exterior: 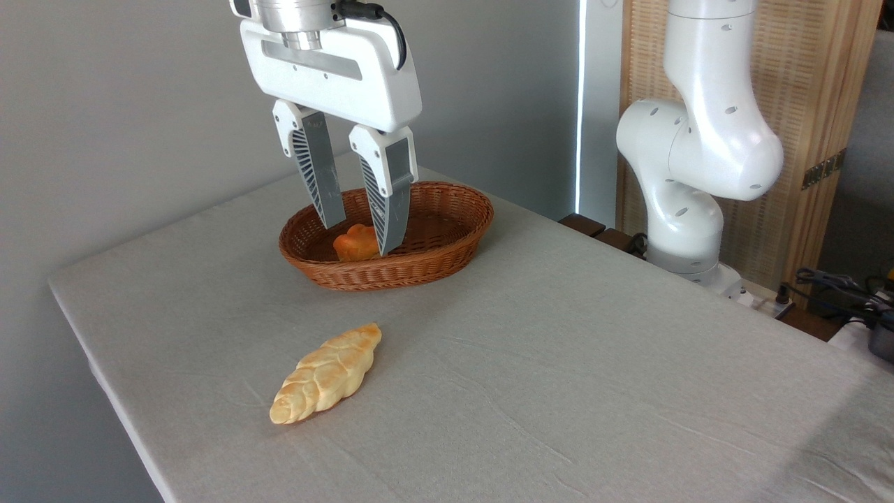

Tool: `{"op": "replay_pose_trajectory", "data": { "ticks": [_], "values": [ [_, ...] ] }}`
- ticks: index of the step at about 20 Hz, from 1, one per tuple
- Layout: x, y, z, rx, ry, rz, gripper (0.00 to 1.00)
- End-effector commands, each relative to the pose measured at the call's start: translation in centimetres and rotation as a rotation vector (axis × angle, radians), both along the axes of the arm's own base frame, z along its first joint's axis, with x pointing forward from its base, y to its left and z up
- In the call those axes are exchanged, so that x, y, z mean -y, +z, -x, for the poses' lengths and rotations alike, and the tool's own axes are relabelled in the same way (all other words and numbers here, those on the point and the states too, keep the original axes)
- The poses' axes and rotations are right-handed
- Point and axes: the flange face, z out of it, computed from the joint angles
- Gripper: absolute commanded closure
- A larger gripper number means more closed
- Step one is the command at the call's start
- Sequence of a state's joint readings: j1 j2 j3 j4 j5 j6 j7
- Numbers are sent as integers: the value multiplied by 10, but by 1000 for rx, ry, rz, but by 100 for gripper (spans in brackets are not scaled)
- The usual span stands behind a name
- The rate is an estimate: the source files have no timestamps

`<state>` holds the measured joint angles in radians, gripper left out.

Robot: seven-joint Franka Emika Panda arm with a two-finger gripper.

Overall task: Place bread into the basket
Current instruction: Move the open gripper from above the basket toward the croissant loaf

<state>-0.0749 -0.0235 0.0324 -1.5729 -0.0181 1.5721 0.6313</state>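
The bread [327, 374], a long pale golden braided loaf, lies flat on the grey tablecloth near the front left, well clear of the basket. The basket [447, 246], oval reddish-brown wicker, stands further back on the table. My gripper [360, 237] hangs high above the table in front of the basket, pointing down, open, its fingers [318, 168] apart with nothing held between them. A small deep-orange bun [353, 244] rests inside the basket well behind and far below the fingertips.
The arm's white base and joints [691, 161] rise at the back right beside a wooden panel. Cables and gear [848, 293] lie off the table's right edge. The table's left edge [105, 377] runs close to the loaf.
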Motion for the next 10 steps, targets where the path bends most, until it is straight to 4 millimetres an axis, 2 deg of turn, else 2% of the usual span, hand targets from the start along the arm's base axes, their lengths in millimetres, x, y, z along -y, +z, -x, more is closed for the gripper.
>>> {"op": "replay_pose_trajectory", "data": {
  "ticks": [1,10],
  "values": [
    [-1,4,-2,-4,7,20,0],
    [0,7,0,-2,8,28,0]
  ]
}}
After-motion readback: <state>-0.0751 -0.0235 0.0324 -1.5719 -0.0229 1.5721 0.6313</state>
